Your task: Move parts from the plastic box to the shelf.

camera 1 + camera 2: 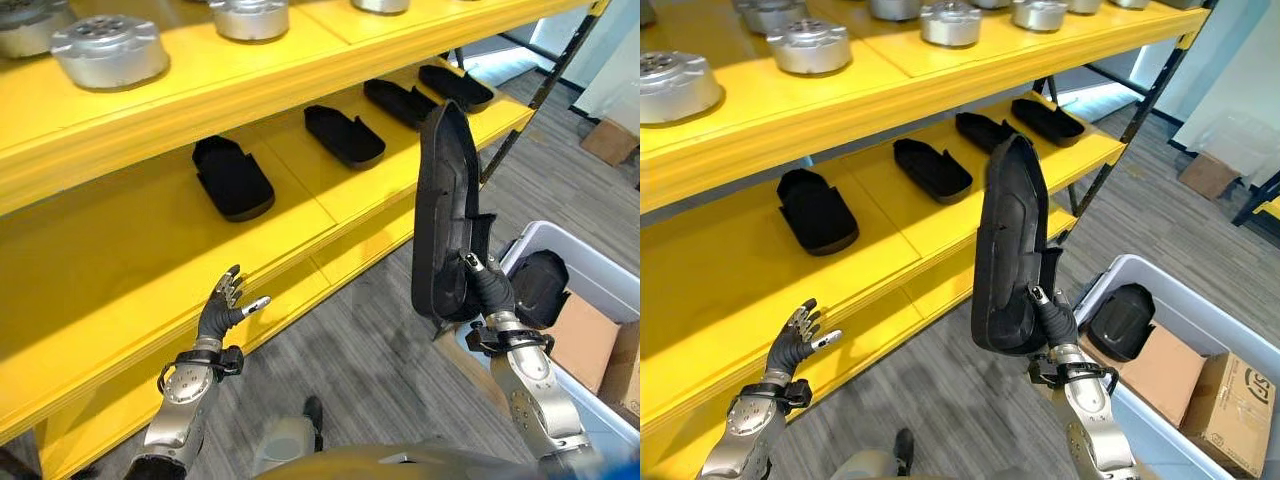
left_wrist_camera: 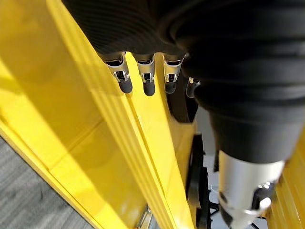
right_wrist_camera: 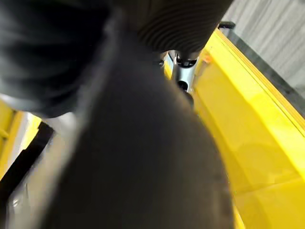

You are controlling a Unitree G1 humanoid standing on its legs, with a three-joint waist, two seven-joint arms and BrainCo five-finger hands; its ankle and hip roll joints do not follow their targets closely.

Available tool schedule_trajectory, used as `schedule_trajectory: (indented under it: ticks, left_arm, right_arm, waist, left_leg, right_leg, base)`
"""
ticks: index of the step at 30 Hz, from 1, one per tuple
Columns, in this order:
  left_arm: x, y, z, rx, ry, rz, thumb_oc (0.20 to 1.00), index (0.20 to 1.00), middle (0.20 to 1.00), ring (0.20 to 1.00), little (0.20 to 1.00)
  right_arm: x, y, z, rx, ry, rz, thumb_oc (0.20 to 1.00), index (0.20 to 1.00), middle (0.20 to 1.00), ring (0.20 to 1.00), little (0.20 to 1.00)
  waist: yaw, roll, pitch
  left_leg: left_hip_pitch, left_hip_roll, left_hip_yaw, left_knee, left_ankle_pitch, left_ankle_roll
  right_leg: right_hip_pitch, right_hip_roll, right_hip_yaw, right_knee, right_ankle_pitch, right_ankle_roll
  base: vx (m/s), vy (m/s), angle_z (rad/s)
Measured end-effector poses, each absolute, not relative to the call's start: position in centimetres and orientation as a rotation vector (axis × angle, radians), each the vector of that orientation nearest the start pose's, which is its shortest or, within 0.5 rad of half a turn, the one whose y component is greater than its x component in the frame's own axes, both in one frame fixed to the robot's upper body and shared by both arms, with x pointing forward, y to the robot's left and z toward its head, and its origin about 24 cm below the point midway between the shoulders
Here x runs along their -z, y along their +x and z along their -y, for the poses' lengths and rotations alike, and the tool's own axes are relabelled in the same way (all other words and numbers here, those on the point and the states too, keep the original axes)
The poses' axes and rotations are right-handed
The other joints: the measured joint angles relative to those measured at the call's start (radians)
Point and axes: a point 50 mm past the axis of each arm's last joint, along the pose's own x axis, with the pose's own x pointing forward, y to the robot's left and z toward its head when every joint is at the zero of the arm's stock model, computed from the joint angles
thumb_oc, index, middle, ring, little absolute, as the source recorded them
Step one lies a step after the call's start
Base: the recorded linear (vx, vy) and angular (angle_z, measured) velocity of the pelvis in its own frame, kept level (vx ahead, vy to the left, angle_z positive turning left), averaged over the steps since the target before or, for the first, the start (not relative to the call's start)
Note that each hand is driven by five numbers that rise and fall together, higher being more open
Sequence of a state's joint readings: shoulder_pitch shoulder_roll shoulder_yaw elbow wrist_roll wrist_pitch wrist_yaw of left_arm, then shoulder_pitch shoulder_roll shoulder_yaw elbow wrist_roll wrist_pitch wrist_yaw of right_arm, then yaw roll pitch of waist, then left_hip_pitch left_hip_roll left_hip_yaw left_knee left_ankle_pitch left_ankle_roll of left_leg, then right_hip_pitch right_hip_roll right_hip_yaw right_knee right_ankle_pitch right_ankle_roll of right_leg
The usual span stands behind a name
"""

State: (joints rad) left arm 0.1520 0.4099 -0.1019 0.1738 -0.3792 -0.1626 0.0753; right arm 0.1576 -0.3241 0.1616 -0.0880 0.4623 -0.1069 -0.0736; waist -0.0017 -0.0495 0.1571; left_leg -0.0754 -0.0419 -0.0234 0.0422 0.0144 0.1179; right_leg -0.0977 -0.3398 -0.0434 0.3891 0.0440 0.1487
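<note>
A long black moulded part (image 1: 446, 210) stands upright in the air, with my right hand (image 1: 487, 287) shut on its lower end. It hangs in front of the yellow shelf (image 1: 140, 250), between the shelf and the grey plastic box (image 1: 590, 270). Close up, the same black part (image 3: 143, 157) shows in the right wrist view. Several black parts (image 1: 232, 177) lie in a row on the middle shelf board. Another black part (image 1: 1122, 320) rests in the box. My left hand (image 1: 226, 308) is open, fingers spread, just in front of the shelf's lower edge.
Round silver metal parts (image 1: 108, 49) stand on the top shelf board. Cardboard boxes (image 1: 1232, 410) sit in the plastic box beside the black part. A black shelf leg (image 1: 520, 115) slants at the right end. Grey floor lies below.
</note>
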Motion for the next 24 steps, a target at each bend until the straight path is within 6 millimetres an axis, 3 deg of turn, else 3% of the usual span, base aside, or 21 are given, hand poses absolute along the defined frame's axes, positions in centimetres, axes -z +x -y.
schedule_trajectory:
  ticks: [1,2,4,7,9,10,11,13,14,16,17,18,19,20,22,23,24]
  left_arm:
    - [0.4,21.2,-23.0,-0.079,0.042,-0.181,1.000,1.000,1.000,1.000,1.000]
    - [0.5,21.2,-22.5,-0.069,0.031,-0.184,1.000,1.000,1.000,1.000,1.000]
    - [0.7,21.1,-22.1,-0.059,0.019,-0.188,1.000,1.000,1.000,1.000,1.000]
    - [1.2,20.7,-21.7,-0.062,-0.002,-0.205,1.000,1.000,1.000,1.000,1.000]
    - [1.6,20.5,-21.0,-0.040,-0.012,-0.221,1.000,1.000,1.000,1.000,1.000]
    - [1.4,20.8,-20.2,-0.023,-0.026,-0.209,1.000,1.000,1.000,1.000,1.000]
    - [1.6,20.5,-19.9,-0.024,-0.039,-0.213,1.000,1.000,1.000,1.000,1.000]
    - [1.1,20.1,-20.3,-0.044,-0.045,-0.193,1.000,1.000,1.000,1.000,1.000]
    - [1.0,20.1,-20.5,-0.051,-0.046,-0.188,1.000,1.000,1.000,1.000,1.000]
    - [0.7,20.8,-20.0,-0.023,-0.047,-0.171,1.000,1.000,1.000,1.000,1.000]
    - [0.2,21.4,-19.9,-0.017,-0.061,-0.147,1.000,1.000,1.000,1.000,1.000]
    - [0.2,21.4,-20.0,-0.022,-0.071,-0.151,1.000,1.000,1.000,1.000,1.000]
    - [0.3,21.3,-20.0,-0.025,-0.073,-0.154,1.000,1.000,1.000,1.000,1.000]
    - [0.5,21.2,-20.1,-0.030,-0.075,-0.165,1.000,1.000,1.000,1.000,1.000]
    - [0.4,21.8,-20.1,-0.033,-0.078,-0.157,1.000,1.000,1.000,1.000,1.000]
    - [0.5,22.0,-19.8,-0.031,-0.089,-0.160,1.000,1.000,1.000,1.000,1.000]
    - [0.7,22.1,-18.9,0.000,-0.095,-0.168,1.000,1.000,1.000,1.000,1.000]
  right_arm:
    - [-3.3,21.9,17.9,-0.054,0.169,-0.037,0.200,0.200,0.200,0.200,0.200]
    - [-3.0,21.7,17.9,-0.070,0.167,-0.050,0.200,0.200,0.200,0.200,0.200]
    - [-2.8,21.7,18.0,-0.071,0.174,-0.062,0.200,0.200,0.200,0.200,0.200]
    - [-2.6,21.5,18.4,-0.063,0.172,-0.075,0.200,0.200,0.200,0.200,0.200]
    - [-2.3,21.0,18.9,-0.045,0.167,-0.085,0.200,0.200,0.200,0.200,0.200]
    - [-1.9,20.5,19.5,-0.019,0.163,-0.105,0.200,0.200,0.200,0.200,0.200]
    - [-1.6,20.3,19.9,-0.012,0.150,-0.123,0.200,0.200,0.200,0.200,0.200]
    - [-1.8,20.4,20.3,-0.021,0.125,-0.119,0.200,0.200,0.200,0.200,0.200]
    - [-2.2,20.7,20.8,-0.024,0.095,-0.112,0.200,0.200,0.200,0.200,0.200]
    - [-2.5,20.7,21.6,-0.005,0.095,-0.102,0.200,0.200,0.200,0.200,0.200]
    - [-2.4,20.5,21.9,0.004,0.096,-0.110,0.200,0.200,0.200,0.200,0.200]
    - [-2.4,20.5,21.9,0.004,0.098,-0.112,0.200,0.200,0.200,0.200,0.200]
    - [-2.3,20.4,21.9,0.004,0.101,-0.115,0.200,0.200,0.200,0.200,0.200]
    - [-2.2,20.2,22.1,0.011,0.100,-0.120,0.200,0.200,0.200,0.200,0.200]
    - [-2.2,20.0,22.5,0.030,0.096,-0.124,0.200,0.200,0.200,0.200,0.200]
    - [-2.1,20.0,23.2,0.053,0.088,-0.127,0.200,0.200,0.200,0.200,0.200]
    - [-1.4,19.6,24.3,0.099,0.074,-0.161,0.200,0.200,0.200,0.200,0.200]
  waist:
    - [-0.007,0.017,0.012]
    - [-0.011,0.016,0.013]
    - [-0.029,0.015,0.017]
    - [-0.047,-0.003,0.012]
    - [-0.072,-0.026,0.002]
    - [-0.077,-0.029,0.000]
    - [-0.072,-0.022,-0.001]
    - [-0.044,-0.006,0.001]
    - [-0.037,-0.001,0.004]
    - [-0.056,-0.028,0.026]
    - [-0.069,-0.038,0.035]
    - [-0.063,-0.038,0.035]
    - [-0.061,-0.038,0.035]
    - [-0.070,-0.028,0.034]
    - [-0.092,-0.023,0.037]
    - [-0.102,-0.006,0.041]
    - [-0.130,0.037,0.035]
  left_leg:
    - [0.020,0.014,-0.003,-0.019,0.014,-0.010]
    - [0.042,0.003,-0.003,-0.040,0.014,-0.004]
    - [0.052,0.000,-0.015,-0.047,0.013,-0.003]
    - [0.068,-0.016,-0.050,-0.064,0.010,-0.010]
    - [0.070,-0.039,-0.100,-0.073,0.010,-0.017]
    - [0.084,-0.054,-0.133,-0.079,0.010,-0.024]
    - [0.098,-0.050,-0.145,-0.075,0.004,-0.044]
    - [0.090,-0.031,-0.141,-0.035,-0.025,-0.083]
    - [0.068,-0.024,-0.117,0.050,-0.073,-0.097]
    - [-0.063,-0.044,-0.076,0.276,-0.104,-0.184]
    - [-0.114,0.047,0.049,0.329,-0.118,-0.163]
    - [-0.112,0.109,0.102,0.298,-0.119,-0.161]
    - [-0.108,0.144,0.113,0.279,-0.118,-0.161]
    - [-0.103,0.282,0.138,0.221,-0.096,-0.196]
    - [-0.091,0.391,0.166,0.151,-0.054,-0.232]
    - [-0.076,0.463,0.194,0.112,-0.029,-0.255]
    - [-0.046,0.550,0.242,0.067,0.018,-0.277]
  right_leg:
    - [-0.014,0.075,0.029,0.004,-0.054,-0.001]
    - [-0.075,0.160,0.017,0.001,-0.107,-0.035]
    - [-0.144,0.273,0.002,-0.014,-0.136,-0.068]
    - [-0.178,0.370,0.001,-0.126,-0.123,-0.075]
    - [-0.140,0.369,0.030,-0.224,-0.078,-0.071]
    - [-0.113,0.358,0.023,-0.255,-0.017,-0.093]
    - [-0.091,0.364,0.014,-0.282,0.013,-0.131]
    - [-0.060,0.380,-0.003,-0.322,0.016,-0.139]
    - [-0.028,0.391,-0.019,-0.320,-0.002,-0.169]
    - [-0.014,0.344,-0.084,-0.333,0.011,-0.254]
    - [-0.013,0.336,-0.109,-0.347,0.001,-0.249]
    - [-0.014,0.345,-0.116,-0.346,-0.013,-0.261]
    - [-0.014,0.346,-0.115,-0.343,-0.015,-0.264]
    - [-0.015,0.342,-0.142,-0.336,-0.021,-0.229]
    - [-0.022,0.336,-0.167,-0.321,-0.042,-0.249]
    - [-0.027,0.331,-0.183,-0.282,-0.056,-0.217]
    - [-0.041,0.323,-0.209,-0.215,-0.099,-0.201]
  base:
    - [0.11,0.113,0.17]
    - [0.09,0.064,0.18]
    - [0.08,0.014,0.19]
    - [0.09,-0.020,0.35]
    - [0.07,-0.066,0.84]
    - [0.09,-0.049,1.02]
    - [0.11,-0.058,0.70]
    - [0.03,-0.041,0.19]
    - [-0.06,0.004,0.42]
    - [-0.02,0.078,0.91]
    - [0.02,0.131,0.81]
    - [0.03,0.188,0.46]
    - [0.02,0.136,0.23]
    - [0.04,0.288,0.33]
    - [0.05,0.266,0.49]
    - [0.11,0.366,0.72]
    - [0.14,0.429,0.38]
